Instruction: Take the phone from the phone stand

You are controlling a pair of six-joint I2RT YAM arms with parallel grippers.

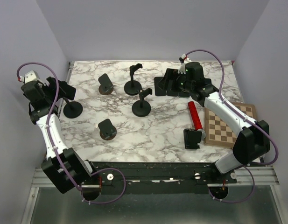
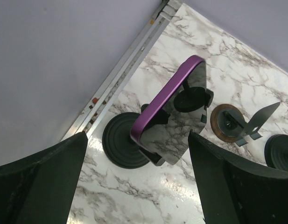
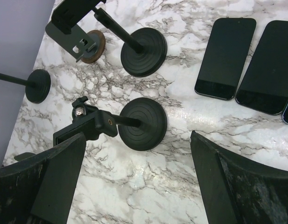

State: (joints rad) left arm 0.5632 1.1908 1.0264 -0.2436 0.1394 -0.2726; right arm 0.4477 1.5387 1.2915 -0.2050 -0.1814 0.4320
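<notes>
Left wrist view: the left tool (image 2: 136, 149) is spread wide and grips nothing, its dark fingers filling the lower corners. At frame centre, a purple-edged phone (image 2: 174, 112) leans on its round-based phone stand (image 2: 119, 140) on the marble worktop (image 2: 237, 56). The right tool (image 3: 137, 140) is likewise wide open and empty.

My white marble table (image 1: 158, 133) carries a round-based stand (image 1: 72, 109) at the left of the frame, two more pole stands (image 1: 133, 86) near the middle, and two small tilted holders (image 1: 107, 129) on brown discs. In the upper right, dark phones (image 1: 167, 84) lie flat side by side. A red cylinder (image 1: 195, 116) lies just beside my chessboard (image 1: 228, 123) at the right, with a black holder (image 1: 192, 138) at the board's lower left corner
</notes>
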